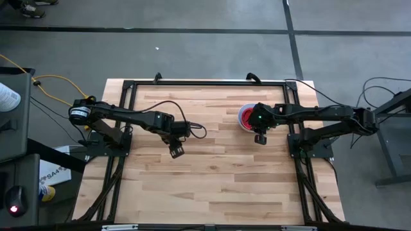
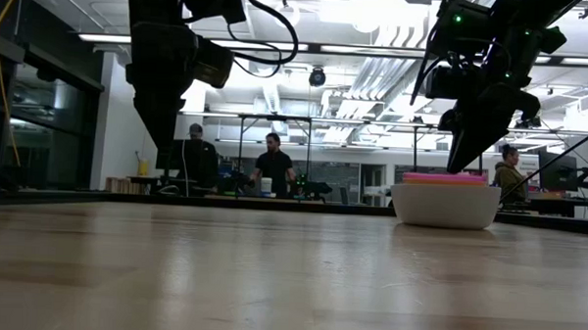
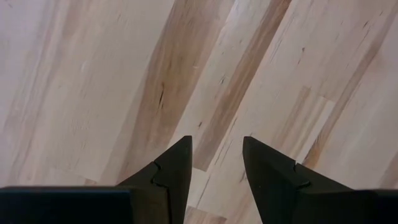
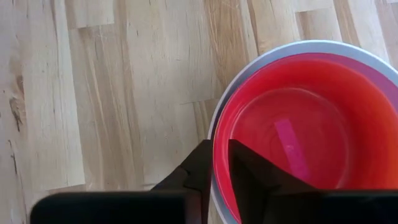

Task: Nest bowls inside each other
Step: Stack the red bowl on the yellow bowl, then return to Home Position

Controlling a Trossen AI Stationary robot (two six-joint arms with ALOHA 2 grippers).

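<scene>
Hovering over the stacked bowls [image 4: 298, 130], we see the right gripper [image 4: 219, 163] narrowly parted astride the red rim.

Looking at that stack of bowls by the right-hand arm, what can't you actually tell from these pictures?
- How many bowls are nested: the red bowl fills the stack, hiding all but rims in the right wrist view.
- High view: the right gripper and arm cover part of the stack.
- Low view: the white bowl hides everything inside; only a pink-red edge shows on top.
- Whether the right gripper touches the rim.
</scene>
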